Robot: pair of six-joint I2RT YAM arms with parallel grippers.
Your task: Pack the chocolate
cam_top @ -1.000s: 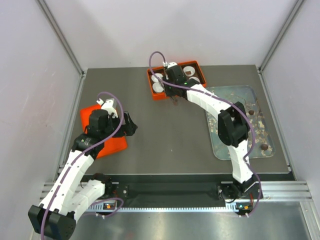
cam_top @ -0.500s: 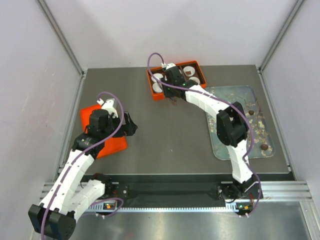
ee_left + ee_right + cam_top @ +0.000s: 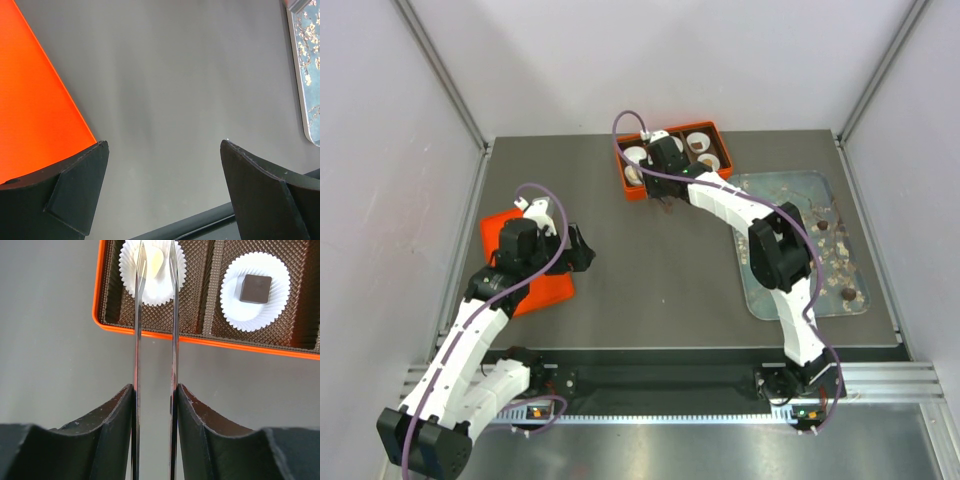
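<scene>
- Chocolates [image 3: 847, 294] lie loose on the blossom-print tray [image 3: 765, 295] at the right of the grey table [image 3: 650, 280]; that is what I get from the overhead camera.
- My right arm [image 3: 720, 200] reaches from its base across to the orange box [image 3: 623, 175] at the far middle. Its wrist covers part of the box, and I cannot make out its fingers from up here.
- White paper cups [image 3: 698, 143] sit in the box, some with brown pieces in them.
- My left gripper [image 3: 582, 248] hangs just past the right edge of the orange lid [image 3: 498, 235], well apart from both box and tray.
- Left wrist camera: the left fingers [image 3: 75, 195] are spread wide with only bare table between them, and nothing is held. The lid fills the left side, and a corner of the tray shows at the far right.
- Right wrist camera: my right gripper [image 3: 154, 390] is clamped on a pair of metal tweezers [image 3: 173, 340], one black finger pressed against each blade, with the blades standing apart.
- The blades reach over the box's near wall into its left corner compartment. They pass either side of a pale chocolate [image 3: 156, 260] lying in a paper cup, and I cannot tell whether the tips touch it.
- One compartment to the right, a dark square chocolate [image 3: 255, 288] sits in the middle of its own cup.
</scene>
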